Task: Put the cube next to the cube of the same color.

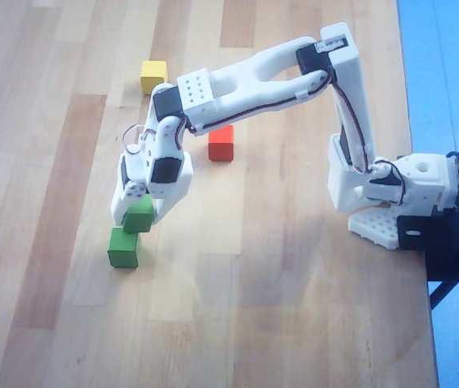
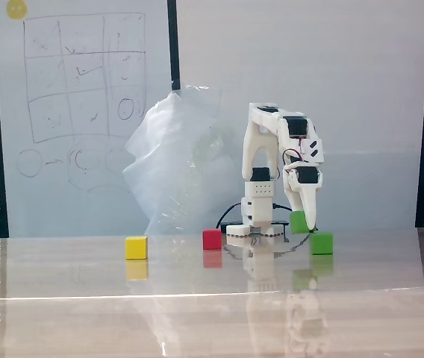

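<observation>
Overhead view shows the white arm bent low over the wooden table (image 1: 294,323), its gripper (image 1: 136,217) clamped on a green cube (image 1: 140,215) that sits just beside, perhaps touching, the second green cube (image 1: 123,247). From the fixed view the held cube (image 2: 298,221) appears slightly raised above the second green cube (image 2: 321,243), though the low angle makes the gap hard to judge. The placing step looks nearly done: the carried cube has reached its match and seems to need only lowering flat onto the table. That next move calls for a gentle descent, then parting the jaws without nudging the neighbour. A red cube (image 1: 221,143) and a yellow cube (image 1: 153,77) stand well apart, untouched. No containers appear in either view; every cube rests on, or hangs over, bare table.
</observation>
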